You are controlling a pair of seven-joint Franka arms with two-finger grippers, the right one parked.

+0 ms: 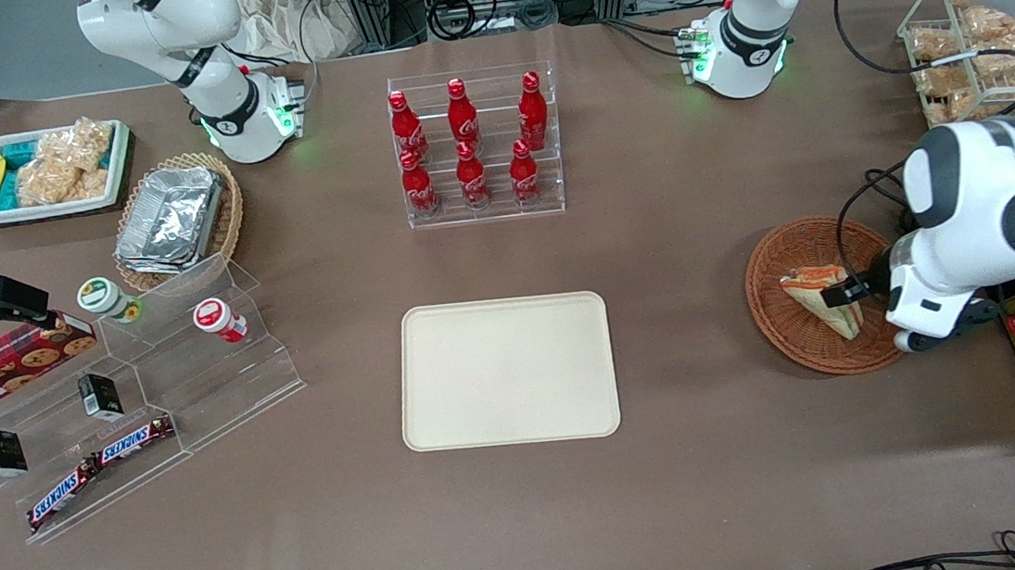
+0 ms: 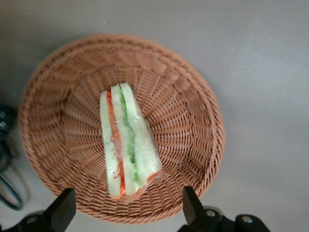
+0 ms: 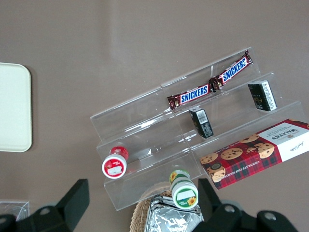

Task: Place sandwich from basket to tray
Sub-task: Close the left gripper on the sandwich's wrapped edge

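The sandwich (image 2: 127, 142) lies flat in the middle of the basket (image 2: 193, 121), its orange and green filling stripes facing up through the clear wrap. The gripper (image 2: 126, 209) hovers above it — fingers (image 2: 190, 205) spread wide, one past each side of the wedge's broad end, touching nothing. The tray (image 1: 506, 371) sits bare mid-table — well apart from the basket, toward the parked arm's end.
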